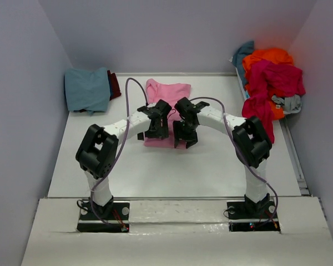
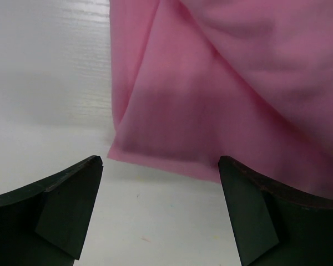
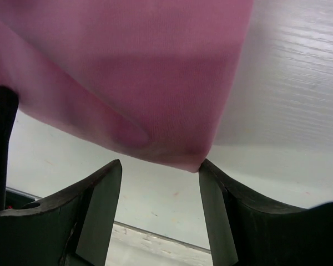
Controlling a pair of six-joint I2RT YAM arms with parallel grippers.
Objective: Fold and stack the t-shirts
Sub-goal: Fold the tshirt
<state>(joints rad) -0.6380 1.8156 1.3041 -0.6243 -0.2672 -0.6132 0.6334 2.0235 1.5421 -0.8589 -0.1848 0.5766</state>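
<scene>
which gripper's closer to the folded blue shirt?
Left. The left gripper hovers over the pink shirt, right of the blue shirt; the right gripper sits farther right.

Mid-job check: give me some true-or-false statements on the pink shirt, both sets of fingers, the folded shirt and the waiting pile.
1. The pink t-shirt lies mid-way across the table. True.
2. The left gripper is shut on its hem. False: its fingers stand apart.
3. The right gripper is open. True.
4. The folded teal-blue t-shirt sits far right. False: it sits far left.
5. The unfolded pile of t-shirts is in the far right corner. True.
</scene>
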